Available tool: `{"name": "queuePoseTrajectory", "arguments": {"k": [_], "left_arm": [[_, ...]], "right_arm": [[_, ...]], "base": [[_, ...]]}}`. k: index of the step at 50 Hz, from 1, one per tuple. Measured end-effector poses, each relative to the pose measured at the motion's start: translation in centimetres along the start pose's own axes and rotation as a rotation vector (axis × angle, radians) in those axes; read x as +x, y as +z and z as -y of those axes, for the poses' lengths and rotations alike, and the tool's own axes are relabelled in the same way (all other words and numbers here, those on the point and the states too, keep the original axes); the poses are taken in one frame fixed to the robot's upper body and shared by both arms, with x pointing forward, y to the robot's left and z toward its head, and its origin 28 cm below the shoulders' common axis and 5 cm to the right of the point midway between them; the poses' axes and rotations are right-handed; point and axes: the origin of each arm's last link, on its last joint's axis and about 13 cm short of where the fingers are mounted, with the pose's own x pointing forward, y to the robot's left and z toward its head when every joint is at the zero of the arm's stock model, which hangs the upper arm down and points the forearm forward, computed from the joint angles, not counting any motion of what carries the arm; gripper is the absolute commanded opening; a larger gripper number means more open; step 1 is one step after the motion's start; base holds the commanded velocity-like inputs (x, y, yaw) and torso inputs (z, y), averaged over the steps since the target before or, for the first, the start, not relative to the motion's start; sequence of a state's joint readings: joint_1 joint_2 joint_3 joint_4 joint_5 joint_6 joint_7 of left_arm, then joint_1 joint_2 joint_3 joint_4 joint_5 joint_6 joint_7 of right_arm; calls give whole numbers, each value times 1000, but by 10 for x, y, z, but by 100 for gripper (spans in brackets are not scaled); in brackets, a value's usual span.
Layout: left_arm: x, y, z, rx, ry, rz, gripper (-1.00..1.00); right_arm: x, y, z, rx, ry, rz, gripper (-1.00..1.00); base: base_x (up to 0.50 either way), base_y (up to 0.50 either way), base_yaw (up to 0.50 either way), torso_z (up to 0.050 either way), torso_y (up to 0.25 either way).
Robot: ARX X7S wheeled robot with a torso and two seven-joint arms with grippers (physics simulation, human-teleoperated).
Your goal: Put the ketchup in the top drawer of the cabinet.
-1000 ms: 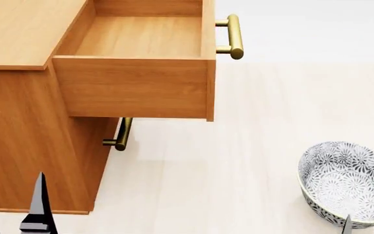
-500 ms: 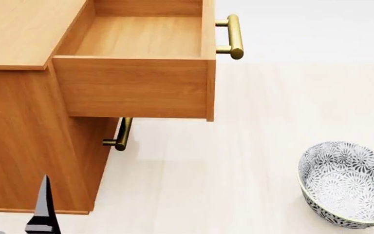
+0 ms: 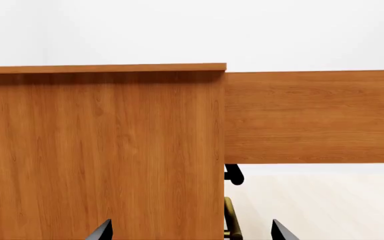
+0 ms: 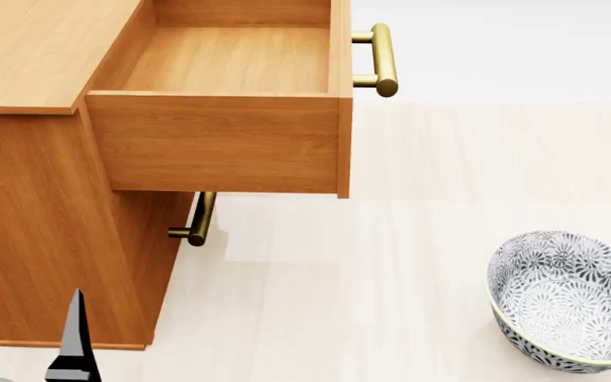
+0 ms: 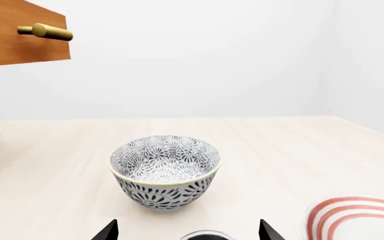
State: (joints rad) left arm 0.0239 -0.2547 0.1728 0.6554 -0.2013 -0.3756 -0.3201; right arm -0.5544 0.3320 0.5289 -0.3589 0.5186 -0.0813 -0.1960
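The cabinet (image 4: 40, 231) stands at the left, and its top drawer (image 4: 226, 139) is pulled out and empty, brass handle (image 4: 383, 60) to the right. My left gripper (image 3: 192, 231) is open and faces the cabinet's side (image 3: 98, 155) below the drawer's side wall (image 3: 315, 117). In the head view only one of its fingertips (image 4: 72, 338) shows, low beside the cabinet. My right gripper (image 5: 186, 231) is open, low over the floor in front of the patterned bowl (image 5: 165, 170). The ketchup is out of view.
The patterned bowl (image 4: 568, 300) sits on the pale floor at the right. A dark round thing with a pale rim (image 5: 206, 235) peeks in between the right fingers; I cannot tell what it is. A red-ringed plate (image 5: 355, 215) lies beside it. The lower drawer handle (image 4: 195, 219) sticks out under the open drawer.
The left fingertip has sunk a little and shifted slightly right in the head view. The right fingertip that showed near the bowl has dropped out of that view.
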Motion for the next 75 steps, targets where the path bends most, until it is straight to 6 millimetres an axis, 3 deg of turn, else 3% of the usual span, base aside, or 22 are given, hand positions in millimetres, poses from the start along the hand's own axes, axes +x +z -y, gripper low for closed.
{"name": "queuePoseTrajectory", "arguments": {"k": [32, 75], "left_arm": [[2, -6, -2, 0, 14, -18, 100], [3, -12, -5, -8, 28, -41, 100]], "right_arm": [[-18, -19, 12, 23, -38, 0, 100], [-2, -48, 11, 49, -67, -20, 100]], "base": [[0, 0, 0, 0, 0], [0, 0, 0, 0, 0]]}}
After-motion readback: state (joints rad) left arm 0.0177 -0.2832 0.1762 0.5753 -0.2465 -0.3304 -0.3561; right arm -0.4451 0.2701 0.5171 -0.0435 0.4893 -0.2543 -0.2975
